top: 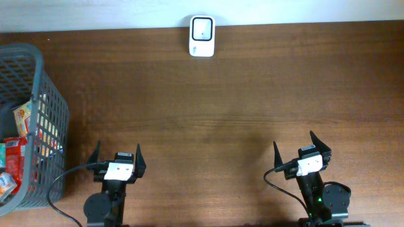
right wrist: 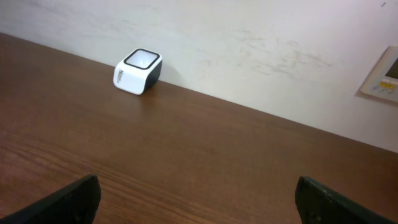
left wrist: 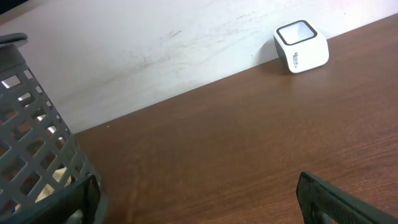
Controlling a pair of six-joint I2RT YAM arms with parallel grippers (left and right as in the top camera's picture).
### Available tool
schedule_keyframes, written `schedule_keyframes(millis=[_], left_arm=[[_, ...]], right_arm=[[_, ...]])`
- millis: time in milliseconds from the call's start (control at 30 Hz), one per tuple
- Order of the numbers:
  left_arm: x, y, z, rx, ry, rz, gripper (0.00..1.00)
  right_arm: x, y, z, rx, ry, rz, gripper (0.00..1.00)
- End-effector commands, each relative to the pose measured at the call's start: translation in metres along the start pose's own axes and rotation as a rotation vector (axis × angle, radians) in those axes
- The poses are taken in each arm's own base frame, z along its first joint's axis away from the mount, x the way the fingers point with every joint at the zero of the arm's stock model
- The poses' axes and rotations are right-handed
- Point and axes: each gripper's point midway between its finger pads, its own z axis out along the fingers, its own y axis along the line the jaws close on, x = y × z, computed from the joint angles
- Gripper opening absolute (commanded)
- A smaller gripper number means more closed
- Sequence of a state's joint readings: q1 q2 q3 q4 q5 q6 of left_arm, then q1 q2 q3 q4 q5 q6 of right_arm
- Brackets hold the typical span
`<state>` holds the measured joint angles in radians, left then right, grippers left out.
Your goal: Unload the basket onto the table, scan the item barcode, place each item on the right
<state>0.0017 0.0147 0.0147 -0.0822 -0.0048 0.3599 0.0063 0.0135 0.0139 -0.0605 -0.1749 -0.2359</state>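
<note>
Brown wooden table (top: 221, 94) fills the overhead view, with a small white-and-black boxy barcode scanner (top: 202, 36) at its far edge. A grey plastic mesh basket (top: 53, 101), cut off at the left, holds red and orange snack packets (top: 12, 157); their barcodes are too small to make out. The left gripper (top: 118, 151) and right gripper (top: 293, 142) sit near the front edge, jaws spread wide, gripping nothing.

Left wrist: the basket is close at left and the scanner far right; only dark fingertips (left wrist: 336, 202) show.

Right wrist: the scanner is far left, and a pale wall panel (right wrist: 385, 78), possibly a switch, is cropped.
</note>
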Motion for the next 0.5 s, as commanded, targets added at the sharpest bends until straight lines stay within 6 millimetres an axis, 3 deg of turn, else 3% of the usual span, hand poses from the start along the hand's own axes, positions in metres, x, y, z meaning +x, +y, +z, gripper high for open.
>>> schedule_keyframes(millis=[0,267,467], left_arm=[[0.002,0.000,0.000,-0.004,0.001,0.014,0.99],[-0.005,-0.001,0.000,0.005,-0.026,0.012,0.99],[-0.012,-0.012,-0.001,0.073,-0.065,0.014,0.99]], right_arm=[[0.003,0.001,0.000,-0.001,0.004,0.008,0.99],[0.003,0.001,0.000,-0.001,0.004,0.008,0.99],[0.003,0.001,0.000,-0.001,0.004,0.008,0.99]])
